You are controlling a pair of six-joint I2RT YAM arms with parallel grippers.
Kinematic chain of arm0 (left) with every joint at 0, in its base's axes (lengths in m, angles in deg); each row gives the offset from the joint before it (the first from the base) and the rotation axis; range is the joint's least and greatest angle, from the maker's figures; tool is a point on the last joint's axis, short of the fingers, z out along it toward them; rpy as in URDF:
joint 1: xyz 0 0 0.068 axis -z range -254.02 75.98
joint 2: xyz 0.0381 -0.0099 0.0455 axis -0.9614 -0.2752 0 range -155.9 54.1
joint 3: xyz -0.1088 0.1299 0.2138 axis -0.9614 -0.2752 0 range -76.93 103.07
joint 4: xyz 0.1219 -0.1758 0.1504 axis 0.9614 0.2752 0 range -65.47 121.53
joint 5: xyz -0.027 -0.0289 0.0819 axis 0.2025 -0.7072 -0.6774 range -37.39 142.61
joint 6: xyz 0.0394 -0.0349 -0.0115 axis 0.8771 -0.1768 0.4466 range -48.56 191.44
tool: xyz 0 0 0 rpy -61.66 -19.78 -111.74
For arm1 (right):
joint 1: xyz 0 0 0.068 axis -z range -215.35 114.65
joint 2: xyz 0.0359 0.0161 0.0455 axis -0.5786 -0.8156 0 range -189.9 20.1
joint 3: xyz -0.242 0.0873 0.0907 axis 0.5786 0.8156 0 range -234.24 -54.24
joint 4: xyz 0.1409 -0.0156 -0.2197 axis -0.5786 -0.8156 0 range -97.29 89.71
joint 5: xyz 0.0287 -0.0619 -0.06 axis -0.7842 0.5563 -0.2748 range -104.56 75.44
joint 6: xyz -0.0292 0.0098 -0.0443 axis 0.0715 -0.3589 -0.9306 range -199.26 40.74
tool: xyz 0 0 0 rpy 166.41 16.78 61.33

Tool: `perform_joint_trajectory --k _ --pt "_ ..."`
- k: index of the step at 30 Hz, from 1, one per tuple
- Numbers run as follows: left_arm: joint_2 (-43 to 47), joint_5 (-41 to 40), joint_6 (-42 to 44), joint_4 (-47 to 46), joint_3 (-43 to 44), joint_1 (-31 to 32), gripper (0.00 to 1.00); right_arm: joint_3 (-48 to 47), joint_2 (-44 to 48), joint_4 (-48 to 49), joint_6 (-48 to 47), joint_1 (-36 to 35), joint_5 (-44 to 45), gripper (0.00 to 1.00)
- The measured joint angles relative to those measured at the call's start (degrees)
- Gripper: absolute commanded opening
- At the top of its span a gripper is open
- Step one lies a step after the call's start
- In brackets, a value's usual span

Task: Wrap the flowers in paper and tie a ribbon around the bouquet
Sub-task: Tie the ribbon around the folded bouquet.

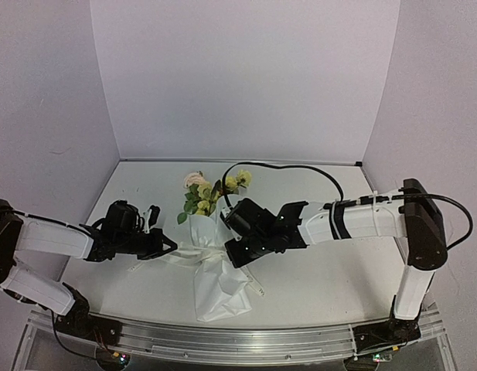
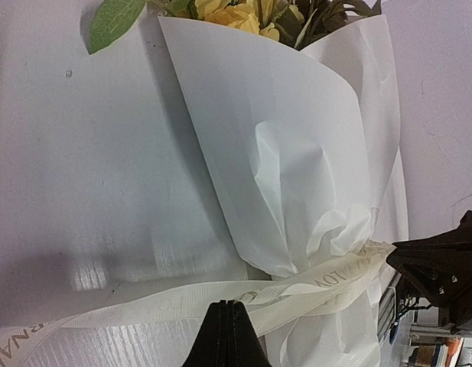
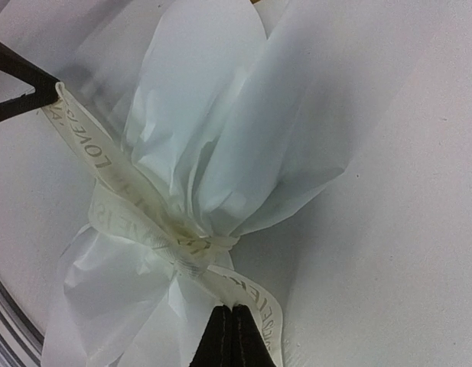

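Left gripper (image 1: 171, 247) is pinched shut on 1 end of the ribbon (image 2: 182, 300), just beside the bouquet (image 1: 219, 290). Right gripper (image 1: 238, 253), on the bouquet's opposite side, clamps the other end. Ribbon cinches the bouquet's paper (image 2: 297, 153) below the flowers (image 1: 201, 193).

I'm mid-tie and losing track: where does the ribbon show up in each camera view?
Top external: the ribbon lies centre-left, crossing the paper at its narrow waist.
Left wrist: the ribbon runs along the bottom, rising from the lower left to the right edge of the paper.
Right wrist: the ribbon slants from the upper left down to the bottom centre.
Shared landmark: the pinched waist of the paper, bunched under the ribbon.
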Motion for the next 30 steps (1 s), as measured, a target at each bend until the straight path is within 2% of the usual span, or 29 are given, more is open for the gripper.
perform_joint_trajectory --k 11,19,30 --pt "-1.1 0.5 0.0 0.0 0.8 -1.0 0.0 1.5 0.5 0.7 2.3 0.5 -0.6 0.04" --pt "-1.5 0.9 0.0 0.0 0.8 -1.8 0.0 1.5 1.1 0.7 2.3 0.7 -2.4 0.0" --pt "-2.1 1.7 0.0 0.0 0.8 -2.8 0.0 1.5 1.2 -0.6 2.9 1.0 -2.8 0.0"
